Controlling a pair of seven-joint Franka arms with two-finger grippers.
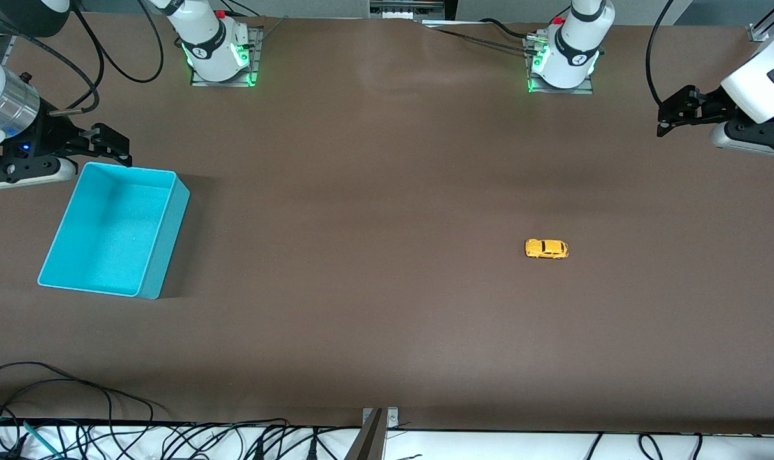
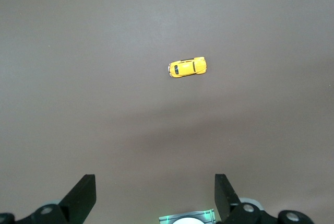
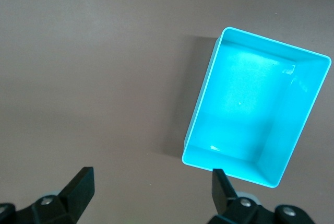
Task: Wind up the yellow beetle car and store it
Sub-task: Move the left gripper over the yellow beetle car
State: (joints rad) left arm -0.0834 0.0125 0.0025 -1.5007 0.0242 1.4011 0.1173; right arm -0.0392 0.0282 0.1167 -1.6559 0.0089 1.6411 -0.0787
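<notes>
The yellow beetle car (image 1: 546, 249) is a tiny toy with a rounded, glossy yellow-orange shell, dark windows and small wheels. It sits on its wheels on the bare brown table (image 1: 374, 191), toward the left arm's end and well apart from the bin. No lettering can be read on the car.

The turquoise bin (image 1: 159, 246) is an open rectangular box, smooth plastic by the look of it, with thin walls and nothing in it. It stands toward the right arm's end. The tabletop is matte and uniform.

The left gripper (image 1: 671, 115) hangs high over the table, fingers spread wide, holding nothing. The right gripper (image 1: 109, 144) hovers well above the bin's rim, likewise spread and holding nothing.
</notes>
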